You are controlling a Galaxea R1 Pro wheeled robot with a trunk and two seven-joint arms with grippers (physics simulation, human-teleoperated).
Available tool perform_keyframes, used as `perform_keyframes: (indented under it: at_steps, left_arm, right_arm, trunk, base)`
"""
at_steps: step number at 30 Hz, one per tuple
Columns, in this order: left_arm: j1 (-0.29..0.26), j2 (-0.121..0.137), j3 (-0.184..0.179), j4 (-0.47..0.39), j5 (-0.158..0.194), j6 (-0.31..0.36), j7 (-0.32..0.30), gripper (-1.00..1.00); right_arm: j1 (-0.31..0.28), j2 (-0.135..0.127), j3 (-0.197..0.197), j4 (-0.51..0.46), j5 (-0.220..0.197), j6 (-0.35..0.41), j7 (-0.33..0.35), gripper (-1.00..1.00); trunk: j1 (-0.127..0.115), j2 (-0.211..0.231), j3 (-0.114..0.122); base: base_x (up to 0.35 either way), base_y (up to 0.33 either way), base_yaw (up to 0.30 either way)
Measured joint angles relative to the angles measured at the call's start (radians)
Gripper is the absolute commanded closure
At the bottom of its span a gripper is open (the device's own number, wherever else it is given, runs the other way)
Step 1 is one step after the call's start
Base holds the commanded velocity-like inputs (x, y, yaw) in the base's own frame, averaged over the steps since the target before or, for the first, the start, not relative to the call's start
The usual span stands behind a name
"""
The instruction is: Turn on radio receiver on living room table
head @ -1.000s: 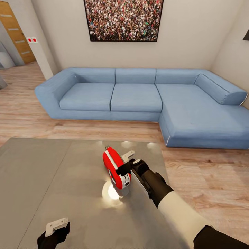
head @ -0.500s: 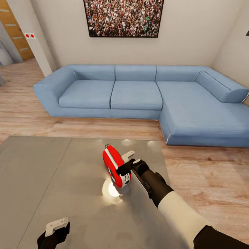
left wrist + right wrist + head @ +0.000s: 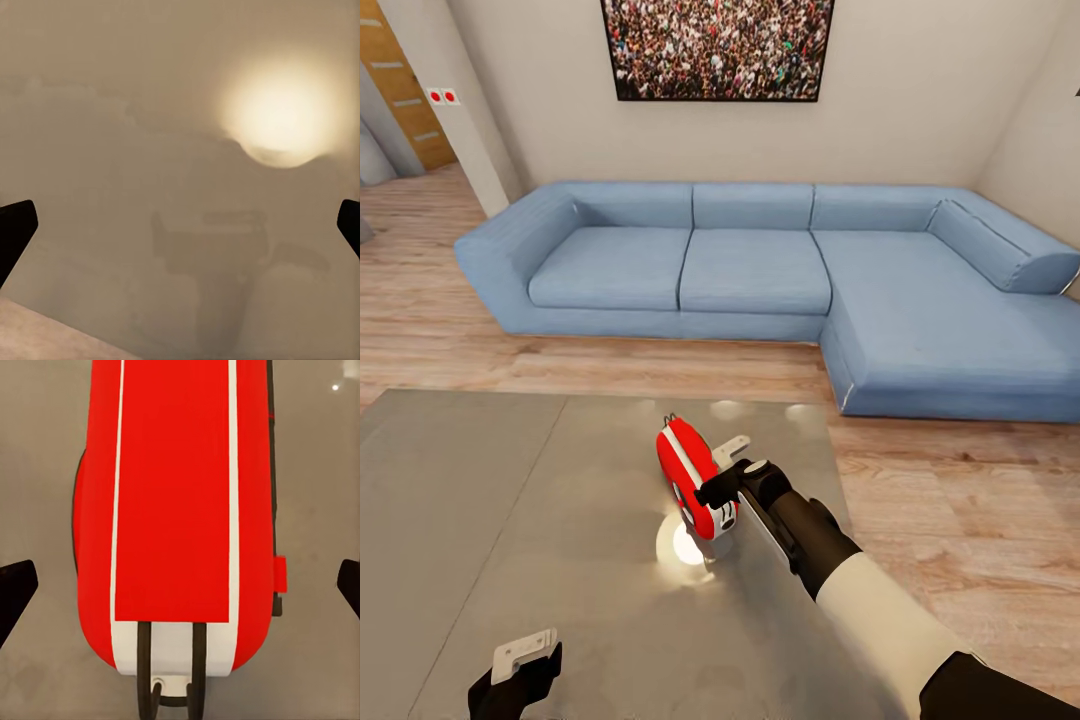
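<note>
The red radio receiver (image 3: 688, 478) with white trim stands on its edge near the middle of the glossy grey table (image 3: 510, 520). My right gripper (image 3: 718, 470) is open right at the radio's right side, one white finger (image 3: 731, 447) above and a dark one below. In the right wrist view the radio (image 3: 174, 510) is close, with its thin handle (image 3: 171, 675) toward the camera. The gripper (image 3: 180, 585) has its dark fingertips (image 3: 15, 589) spread wide on either side, clear of it. My left gripper (image 3: 520, 672) hangs open low over the table's near part (image 3: 180, 112).
A big blue L-shaped sofa (image 3: 760, 270) runs along the far wall under a crowd picture (image 3: 715, 50). Light wood floor (image 3: 960, 500) lies between the sofa and the table and to the table's right. A doorway (image 3: 400, 90) opens at the far left.
The whole head view has shifted slightly, so the sofa and the table's far edge sit a little higher. The radio and both grippers have not visibly moved.
</note>
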Motion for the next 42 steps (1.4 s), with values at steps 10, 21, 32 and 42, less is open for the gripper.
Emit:
perform_keyframes:
  at_steps: [10, 21, 32, 42]
  left_arm:
    - [0.0, 0.0, 0.0, 0.0, 0.0, 0.0, 0.0, -1.0]
    - [0.0, 0.0, -0.001, 0.0, 0.0, 0.0, 0.001, -1.0]
    - [0.0, 0.0, -0.001, 0.0, 0.0, -0.001, 0.001, -1.0]
    - [0.0, -0.001, -0.001, 0.0, 0.0, -0.001, 0.001, -1.0]
  right_arm:
    - [0.0, 0.0, 0.0, 0.0, 0.0, 0.0, 0.0, -1.0]
    - [0.0, 0.0, 0.0, 0.0, 0.0, 0.0, 0.0, -1.0]
    - [0.0, 0.0, -0.002, 0.001, 0.004, -0.001, 0.0, -1.0]
    - [0.0, 0.0, -0.002, 0.003, 0.004, -0.029, -0.001, 1.0]
  trunk:
    - [0.0, 0.0, -0.007]
    - [0.0, 0.0, -0.015]
    - [0.0, 0.0, -0.015]
    - [0.0, 0.0, -0.015]
  base:
    - [0.0, 0.0, 0.0]
    - [0.0, 0.0, 0.0]
    - [0.0, 0.0, 0.0]
    - [0.0, 0.0, 0.0]
